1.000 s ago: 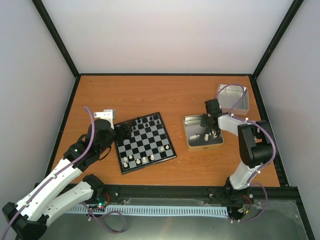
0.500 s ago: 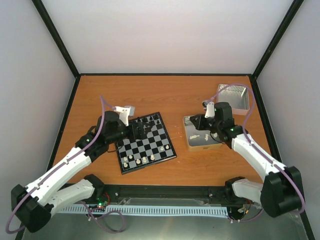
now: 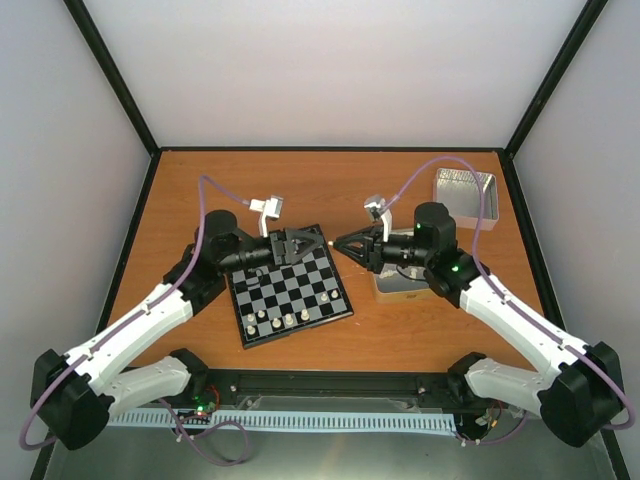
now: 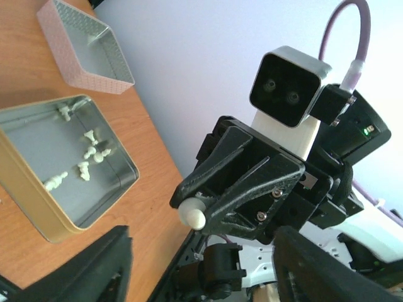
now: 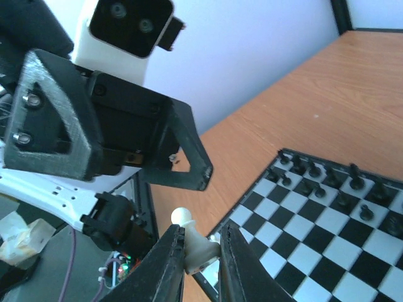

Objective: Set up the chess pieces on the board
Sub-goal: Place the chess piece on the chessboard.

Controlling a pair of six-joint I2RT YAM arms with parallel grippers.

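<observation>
**Cream piece held in the air between board and tin**

The right tool [image 3: 343, 244] is closed on one cream chess piece [image 5: 196, 247]. It pinches the piece low down, so the round head pokes out past the fingertips. The piece hangs above the worktop [image 3: 400, 335], just off the far right corner of the board [image 3: 295, 283], between the board and the gold-walled tin [image 4: 25, 201].

The left tool [image 3: 316, 243] points straight at it, nearly tip to tip. Its jaws stand well apart with nothing between them, over that same corner of the board.

On the board, eight cream pieces [image 3: 289, 319] stand in the near rows and black pieces [image 5: 315, 176] stand along the far rows. Several loose cream pieces [image 4: 88, 151] lie in the gold-walled tin. A second tin [image 3: 465, 192] sits at the worktop's far right corner.
</observation>
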